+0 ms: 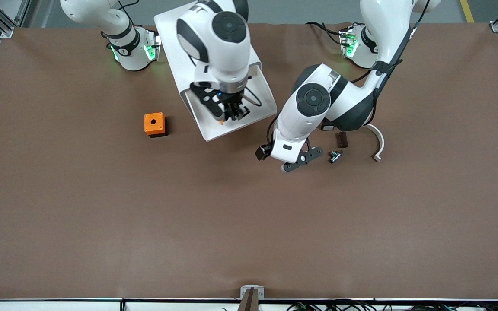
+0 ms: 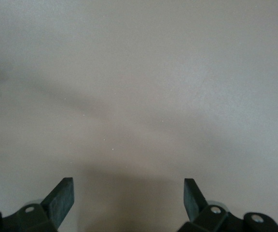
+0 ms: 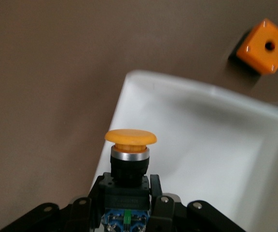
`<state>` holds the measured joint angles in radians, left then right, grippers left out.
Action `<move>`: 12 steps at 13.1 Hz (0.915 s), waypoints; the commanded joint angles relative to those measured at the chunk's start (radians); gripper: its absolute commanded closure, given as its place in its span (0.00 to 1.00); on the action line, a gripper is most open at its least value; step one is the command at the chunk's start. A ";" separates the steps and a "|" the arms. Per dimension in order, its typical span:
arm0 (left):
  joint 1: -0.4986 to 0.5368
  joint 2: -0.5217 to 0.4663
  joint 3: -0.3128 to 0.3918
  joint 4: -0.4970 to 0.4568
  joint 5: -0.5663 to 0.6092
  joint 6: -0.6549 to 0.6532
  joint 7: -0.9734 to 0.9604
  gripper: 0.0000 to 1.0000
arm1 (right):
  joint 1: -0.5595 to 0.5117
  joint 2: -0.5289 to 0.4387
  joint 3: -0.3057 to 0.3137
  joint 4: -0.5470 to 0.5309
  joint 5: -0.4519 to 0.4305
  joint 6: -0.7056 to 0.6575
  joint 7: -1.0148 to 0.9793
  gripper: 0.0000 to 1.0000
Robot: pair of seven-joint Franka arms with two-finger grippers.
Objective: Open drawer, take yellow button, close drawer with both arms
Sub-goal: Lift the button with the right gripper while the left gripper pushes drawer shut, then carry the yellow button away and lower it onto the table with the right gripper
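**Button gripped over the open drawer**

The right gripper (image 1: 231, 113) is clenched on the button (image 3: 129, 154) — orange cap sticking out past the fingertips — and hangs over the pulled-out drawer (image 1: 263, 100), which juts from the white cabinet (image 1: 175, 39) toward five o'clock. The orange cube (image 1: 154, 124) sits on the table (image 1: 102, 216) at about nine o'clock from the drawer. The left gripper (image 1: 297, 162) waits with its jaws spread wide, holding nothing, high above bare table — a small metal part (image 1: 335, 156) lies just beside it at three o'clock.
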<state>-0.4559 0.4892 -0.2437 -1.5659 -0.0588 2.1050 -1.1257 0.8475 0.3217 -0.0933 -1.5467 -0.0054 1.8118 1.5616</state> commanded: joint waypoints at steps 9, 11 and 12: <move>-0.065 -0.024 -0.082 -0.063 0.022 0.015 -0.086 0.00 | -0.566 -0.006 0.009 0.040 0.027 -0.051 -1.064 0.99; -0.089 -0.023 -0.083 -0.063 0.007 0.015 -0.126 0.00 | -0.646 0.011 0.010 0.001 0.025 0.010 -1.211 0.99; -0.101 -0.023 -0.085 -0.060 -0.002 0.015 -0.150 0.00 | -0.686 0.025 0.010 -0.034 0.027 0.065 -1.277 0.99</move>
<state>-0.5402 0.4876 -0.3248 -1.6049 -0.0588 2.1070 -1.2296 0.2278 0.3291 -0.1056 -1.5313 0.0109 1.8051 0.3937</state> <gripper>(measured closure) 0.000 0.595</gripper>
